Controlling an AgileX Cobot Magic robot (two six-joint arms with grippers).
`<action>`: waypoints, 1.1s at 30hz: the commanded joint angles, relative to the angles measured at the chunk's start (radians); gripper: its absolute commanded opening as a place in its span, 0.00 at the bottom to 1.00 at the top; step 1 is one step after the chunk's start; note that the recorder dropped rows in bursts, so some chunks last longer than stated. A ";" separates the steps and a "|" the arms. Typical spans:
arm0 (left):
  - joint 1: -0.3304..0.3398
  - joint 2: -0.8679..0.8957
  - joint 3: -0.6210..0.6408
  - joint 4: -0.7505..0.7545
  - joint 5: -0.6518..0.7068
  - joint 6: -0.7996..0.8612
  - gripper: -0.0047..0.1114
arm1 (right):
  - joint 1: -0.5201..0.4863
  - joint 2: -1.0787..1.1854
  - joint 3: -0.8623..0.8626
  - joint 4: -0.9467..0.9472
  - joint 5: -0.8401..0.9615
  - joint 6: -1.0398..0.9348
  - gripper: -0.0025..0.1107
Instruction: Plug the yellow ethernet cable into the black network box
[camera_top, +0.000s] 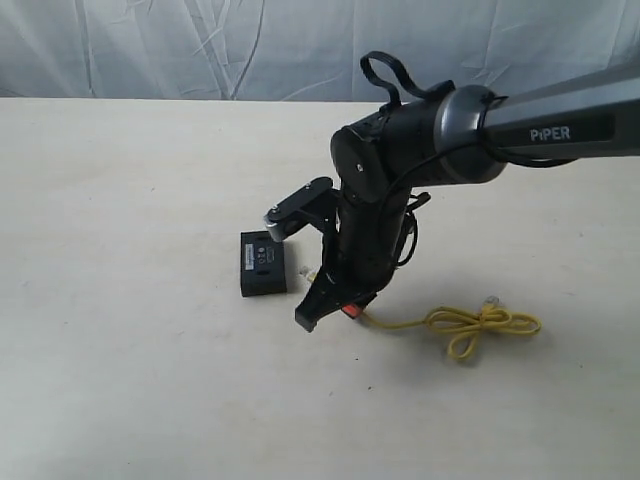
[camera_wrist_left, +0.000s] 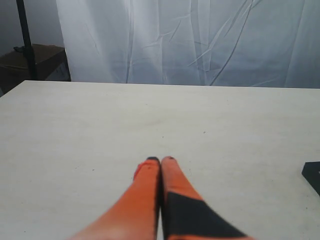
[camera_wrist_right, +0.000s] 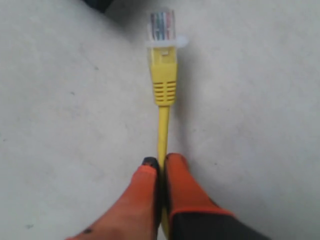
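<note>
Currently right gripper (camera_wrist_right: 159, 161) pinches yellow ethernet cable (camera_wrist_right: 164, 85) beside black network box (camera_top: 263, 262), well off desk (camera_top: 120, 380) edges. Left gripper (camera_wrist_left: 160, 160) closed, empty.

**Exterior view:** a raised camera looks obliquely down across the table (camera_top: 120, 380) toward the white curtain (camera_top: 150, 50) behind it, at middle distance.

**Left wrist view:** set low, it looks almost level along its closed jaws, across the table to the same curtain. A corner of the black box (camera_wrist_left: 314, 176) just enters the frame.

**Right wrist view:** very near the table, it looks steeply down past its jaws, which are closed on the yellow cable (camera_wrist_right: 163, 85).

The black box (camera_top: 262, 263) and the yellow cable (camera_top: 480, 325) also appear in the exterior view.
</note>
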 joint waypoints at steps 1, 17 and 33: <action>0.004 -0.005 0.004 0.005 -0.005 -0.001 0.04 | -0.006 -0.065 0.002 -0.003 0.007 -0.068 0.02; 0.004 -0.005 0.004 0.015 -0.005 -0.001 0.04 | -0.059 -0.159 0.150 0.324 -0.077 -0.508 0.02; 0.004 -0.005 0.004 -0.101 -0.298 -0.032 0.04 | -0.095 -0.154 0.157 0.252 -0.158 -0.506 0.02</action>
